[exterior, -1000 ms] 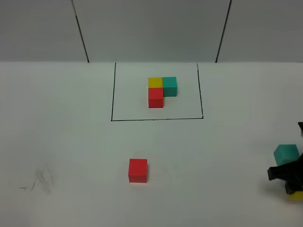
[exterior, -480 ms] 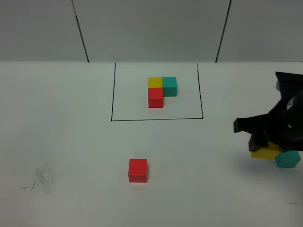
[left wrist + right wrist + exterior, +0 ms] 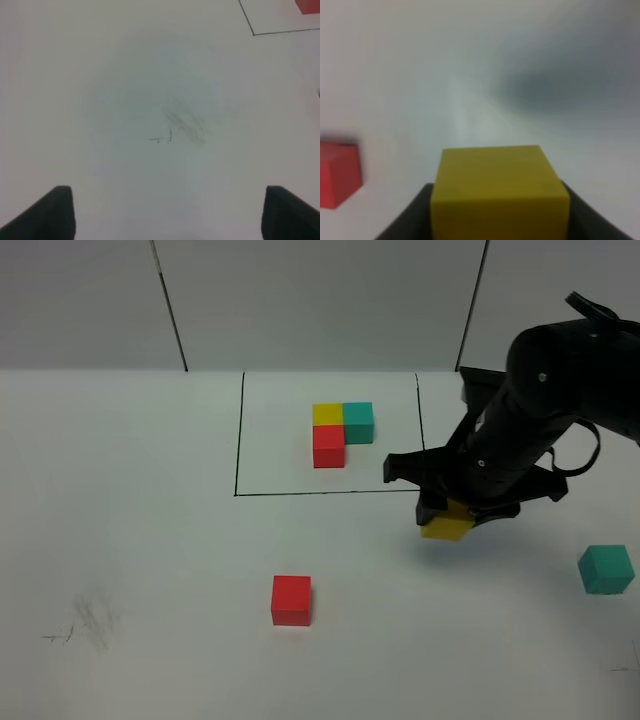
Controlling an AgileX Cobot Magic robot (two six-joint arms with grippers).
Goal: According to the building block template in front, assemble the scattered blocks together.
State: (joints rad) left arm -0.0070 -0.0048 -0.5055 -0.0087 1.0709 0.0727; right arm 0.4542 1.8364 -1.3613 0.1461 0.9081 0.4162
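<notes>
The right tool, clenched on the yellow cube, should set it flush at twelve o'clock of the red cube, edges squared.

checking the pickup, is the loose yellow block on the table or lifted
Lifted: the right claw is shut on the yellow block, tilted clear of the table.
</notes>
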